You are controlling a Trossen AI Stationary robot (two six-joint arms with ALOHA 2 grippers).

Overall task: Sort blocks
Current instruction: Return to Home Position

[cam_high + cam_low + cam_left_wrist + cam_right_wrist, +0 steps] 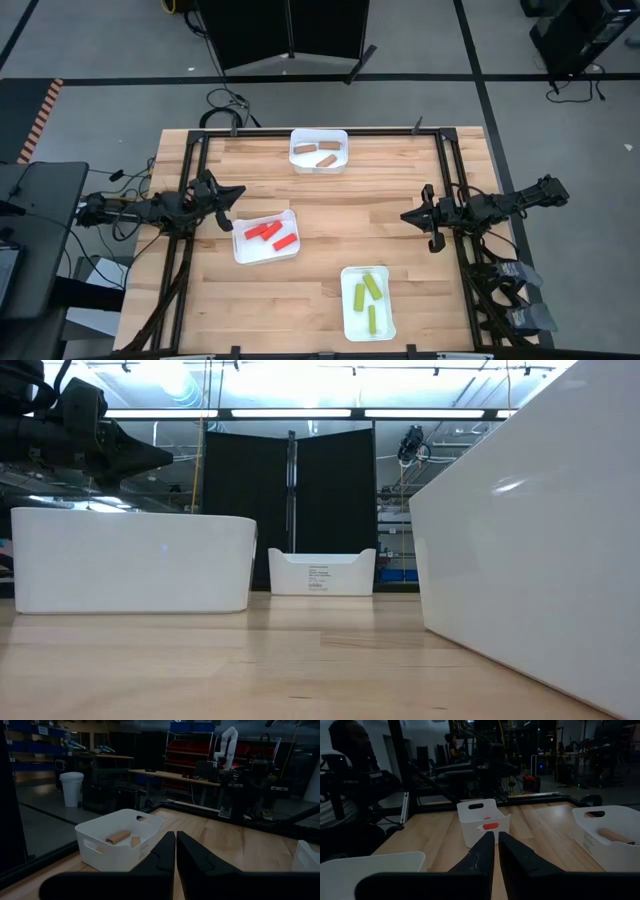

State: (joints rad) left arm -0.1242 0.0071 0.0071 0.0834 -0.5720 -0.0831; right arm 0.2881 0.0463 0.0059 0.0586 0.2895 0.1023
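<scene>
Jaws: I read both pairs as closed, holding nothing.
Left gripper point(238, 191): raised, table's left side.
Right gripper point(406, 214): table's right side.
Near tray point(352, 326): green blocks point(358, 296).
Middle tray point(250, 251): red blocks point(265, 231).
Far tray point(318, 134): tan blocks point(326, 160).

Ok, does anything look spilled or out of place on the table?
Nothing stands out. The tan blocks lie in the far tray, the red blocks in the middle tray, the yellow-green blocks in the near tray. No block lies loose on the table. The middle tray sits slightly turned.
</scene>
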